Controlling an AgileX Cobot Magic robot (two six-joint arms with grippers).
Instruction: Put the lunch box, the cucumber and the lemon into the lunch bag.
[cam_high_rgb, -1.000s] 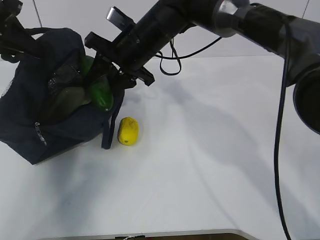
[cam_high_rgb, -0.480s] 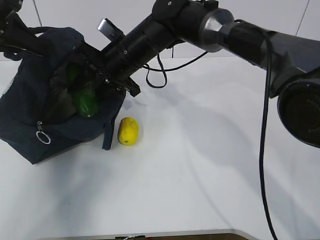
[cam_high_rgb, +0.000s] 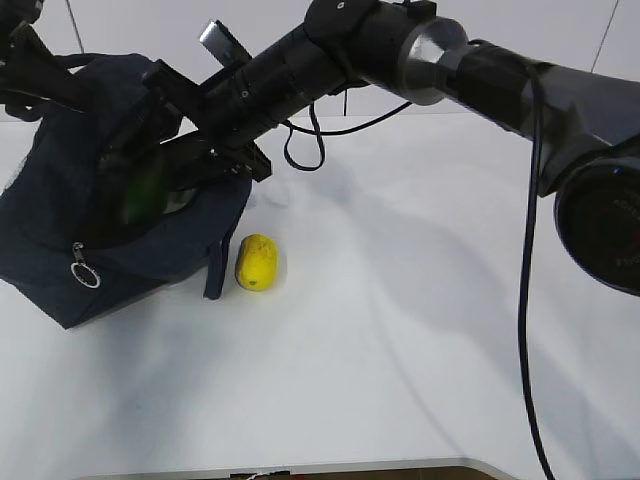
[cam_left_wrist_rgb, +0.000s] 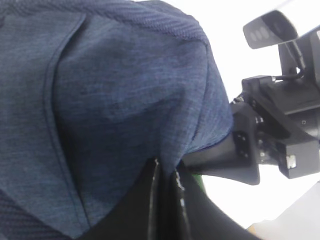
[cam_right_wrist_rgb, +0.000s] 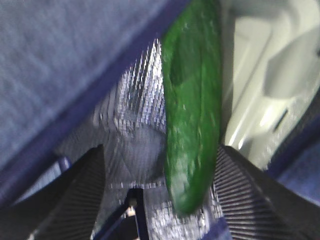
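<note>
The navy lunch bag (cam_high_rgb: 60, 250) stands at the table's left, its mouth held open. My left gripper (cam_high_rgb: 62, 92) is shut on the bag's top fabric (cam_left_wrist_rgb: 125, 100); its closed tips show in the left wrist view (cam_left_wrist_rgb: 165, 172). My right gripper (cam_high_rgb: 150, 180) reaches into the bag's mouth. Its jaws stand wide apart in the right wrist view (cam_right_wrist_rgb: 160, 165). The green cucumber (cam_right_wrist_rgb: 192, 110) lies loose between them against the silvery lining, near the right finger; it shows dimly inside the bag (cam_high_rgb: 145, 192). The lunch box's pale lid (cam_right_wrist_rgb: 265, 75) is beside it in the bag. The yellow lemon (cam_high_rgb: 256, 262) lies on the table just right of the bag.
The zipper's silver ring pull (cam_high_rgb: 85, 275) hangs on the bag's front. A bag strap (cam_high_rgb: 215, 265) hangs down beside the lemon. A black cable (cam_high_rgb: 300, 150) loops behind my right arm. The white table (cam_high_rgb: 420, 330) stretches to the right.
My right gripper has pushed further left into the bag with the cucumber and has opened, leaving the cucumber loose inside. The lemon and my left gripper have not moved.
</note>
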